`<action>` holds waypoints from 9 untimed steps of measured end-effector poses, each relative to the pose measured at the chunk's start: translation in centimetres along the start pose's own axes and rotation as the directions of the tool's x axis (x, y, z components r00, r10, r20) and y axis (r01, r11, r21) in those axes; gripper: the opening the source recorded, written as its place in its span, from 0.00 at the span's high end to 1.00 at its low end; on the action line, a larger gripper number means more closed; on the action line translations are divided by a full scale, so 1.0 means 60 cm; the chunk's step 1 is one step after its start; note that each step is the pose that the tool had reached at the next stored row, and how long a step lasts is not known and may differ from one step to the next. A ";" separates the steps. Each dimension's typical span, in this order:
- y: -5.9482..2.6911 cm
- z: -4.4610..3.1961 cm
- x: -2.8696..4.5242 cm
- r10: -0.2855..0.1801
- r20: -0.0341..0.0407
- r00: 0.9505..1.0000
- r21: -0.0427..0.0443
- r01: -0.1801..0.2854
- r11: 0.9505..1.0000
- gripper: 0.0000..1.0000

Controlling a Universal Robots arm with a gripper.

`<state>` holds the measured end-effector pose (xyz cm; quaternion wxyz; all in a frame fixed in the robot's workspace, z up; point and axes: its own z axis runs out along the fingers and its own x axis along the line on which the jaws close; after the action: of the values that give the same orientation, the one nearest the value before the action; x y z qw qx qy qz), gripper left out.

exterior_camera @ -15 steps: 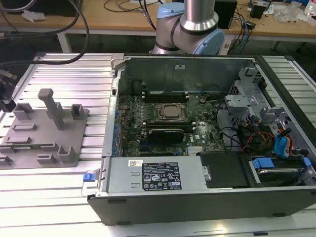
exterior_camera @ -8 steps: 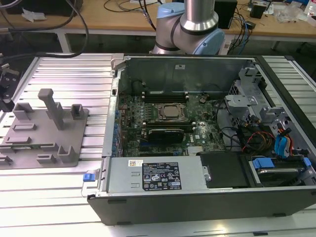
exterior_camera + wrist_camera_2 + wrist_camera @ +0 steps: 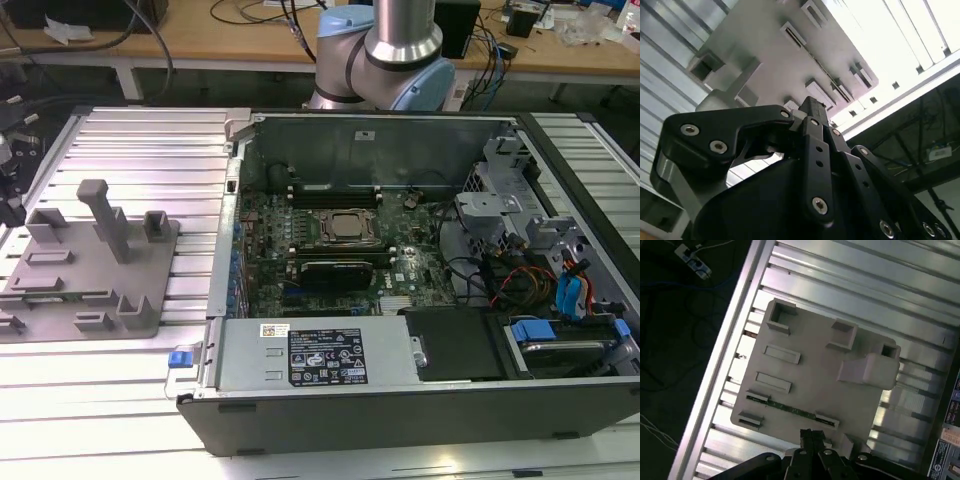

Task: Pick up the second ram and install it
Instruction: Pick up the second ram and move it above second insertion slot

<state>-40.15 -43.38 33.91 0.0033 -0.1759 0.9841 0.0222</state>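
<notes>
First wrist view looks down on the grey tray (image 3: 810, 355), which lies on the slatted metal table (image 3: 850, 280). The second ram (image 3: 790, 409) rests in a slot along one side of that tray, a thin green stick with a small grey bracket at each end. The gripper (image 3: 810, 432) hangs above the tray near that side, apart from the stick, its fingers pressed together on nothing. In the exterior view the stick (image 3: 60, 296) shows on the tray at the exterior view's left, well apart from the open computer case (image 3: 420, 400) at the exterior view's right. I judge the work to be at the approach to the pick, with nothing lifted yet. A grasp here calls for the fingers to part, line up across the stick's thin edge between the brackets, and descend clear of the tray's upright post (image 3: 867, 371).
</notes>
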 end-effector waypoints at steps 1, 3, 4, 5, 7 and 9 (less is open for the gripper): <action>0.000 0.000 0.000 -0.035 -0.001 0.999 0.000 0.035 0.999 0.92; 0.000 0.000 0.000 -0.099 -0.004 0.995 -0.001 0.099 0.995 0.92; 0.000 0.001 0.000 -0.152 -0.007 0.988 -0.002 0.152 0.988 0.92; 0.000 0.001 0.000 -0.206 -0.009 0.979 -0.003 0.206 0.979 0.92; 0.000 0.002 0.000 -0.287 -0.012 0.958 -0.005 0.287 0.958 0.92; 0.000 0.003 0.000 -0.355 -0.015 0.935 -0.007 0.355 0.935 0.92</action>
<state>-40.15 -43.38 33.75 -0.0007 -0.3509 0.9361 0.0220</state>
